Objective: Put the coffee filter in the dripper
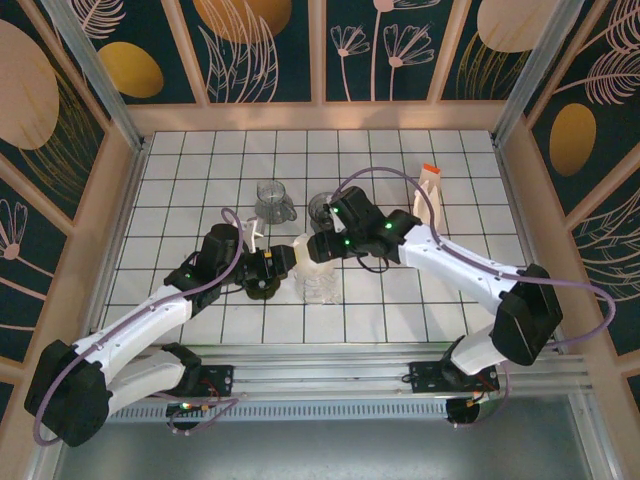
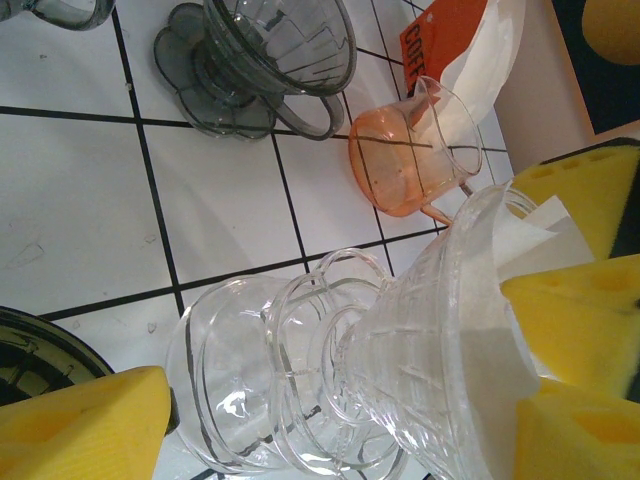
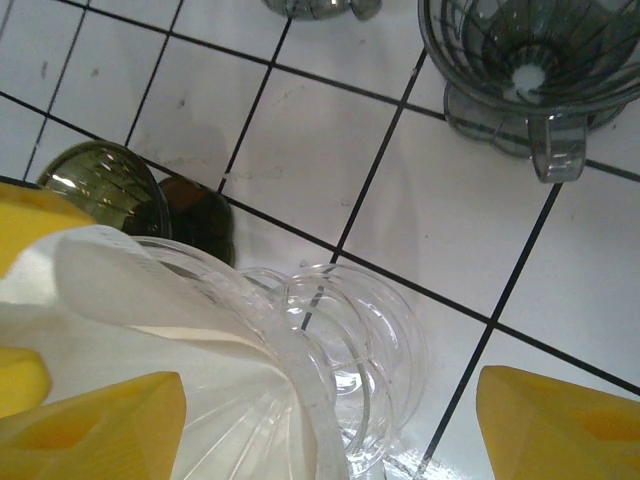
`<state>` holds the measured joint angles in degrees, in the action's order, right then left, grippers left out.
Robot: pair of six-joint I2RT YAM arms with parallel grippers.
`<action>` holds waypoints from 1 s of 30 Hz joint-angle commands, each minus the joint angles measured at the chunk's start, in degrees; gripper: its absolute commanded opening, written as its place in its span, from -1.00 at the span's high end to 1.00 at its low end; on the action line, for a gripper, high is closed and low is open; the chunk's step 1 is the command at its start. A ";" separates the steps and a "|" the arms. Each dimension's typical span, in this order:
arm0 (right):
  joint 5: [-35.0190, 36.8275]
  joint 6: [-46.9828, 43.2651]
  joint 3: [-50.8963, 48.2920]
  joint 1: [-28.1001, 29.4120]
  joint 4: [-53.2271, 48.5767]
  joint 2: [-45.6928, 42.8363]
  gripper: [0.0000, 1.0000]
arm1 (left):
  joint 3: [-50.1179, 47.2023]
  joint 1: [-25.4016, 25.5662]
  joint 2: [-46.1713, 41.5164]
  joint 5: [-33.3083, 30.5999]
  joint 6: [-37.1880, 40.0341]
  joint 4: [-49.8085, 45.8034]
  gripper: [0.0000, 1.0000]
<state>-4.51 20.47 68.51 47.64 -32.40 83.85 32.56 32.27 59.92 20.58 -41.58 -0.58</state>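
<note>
A clear ribbed dripper [image 1: 316, 280] stands on a clear glass carafe [image 2: 230, 370] in the middle of the table. The white paper filter [image 2: 545, 235] lies inside the dripper's cone and rises past its rim [image 3: 300, 370]. In the right wrist view the filter [image 3: 130, 300] covers the cone's inner wall. My right gripper [image 3: 335, 425] hangs open over the dripper, one yellow finger [image 3: 100, 430] above the filter and the other outside the rim. My left gripper [image 2: 335, 430] is open at the dripper's left side, its fingers straddling carafe and dripper.
A dark grey dripper [image 1: 322, 208] and a glass pitcher [image 1: 272, 200] stand behind. An orange cup [image 2: 405, 160] and the filter pack with an orange label [image 1: 428, 190] are at the back right. A dark green round piece [image 3: 100, 180] sits beside the carafe.
</note>
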 commanded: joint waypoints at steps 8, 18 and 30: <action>4.36 1.39 0.56 0.26 4.00 -9.92 -0.55 | -0.13 0.21 0.06 0.45 0.45 -0.04 -0.63; 5.13 2.66 -2.85 0.13 6.65 -12.64 -0.54 | 0.76 0.24 -1.11 0.25 0.14 -0.52 -0.75; 5.13 2.60 -3.12 0.18 7.09 -12.57 -0.55 | 1.79 0.25 -2.87 -0.01 -0.17 -0.99 -0.88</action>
<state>-0.86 22.68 65.91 47.64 -27.11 71.79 32.58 32.27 57.98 20.53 -41.63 -0.69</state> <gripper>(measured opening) 0.774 0.938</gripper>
